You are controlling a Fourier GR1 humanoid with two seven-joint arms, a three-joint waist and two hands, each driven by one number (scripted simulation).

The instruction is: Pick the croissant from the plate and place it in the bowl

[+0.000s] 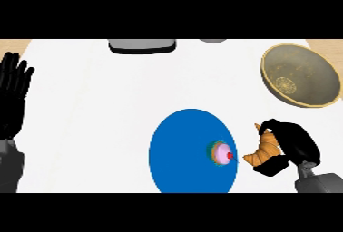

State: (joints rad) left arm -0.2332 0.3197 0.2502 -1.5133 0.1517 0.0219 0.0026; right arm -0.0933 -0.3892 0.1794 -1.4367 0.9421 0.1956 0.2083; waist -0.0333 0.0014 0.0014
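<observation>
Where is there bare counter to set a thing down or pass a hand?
The widest free patch lies between the left hand resting at the left edge and the blue plate. Another bare strip runs from the grey object at the far edge to the bowl. It is crowded at the plate's right rim, where the right hand holds the croissant beside a cupcake.

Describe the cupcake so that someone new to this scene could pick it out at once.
Find the big blue plate at the counter's middle. Near its right edge sits the cupcake, small, pink-topped with a red dot. The croissant beside it is off the plate, in the right hand.
</observation>
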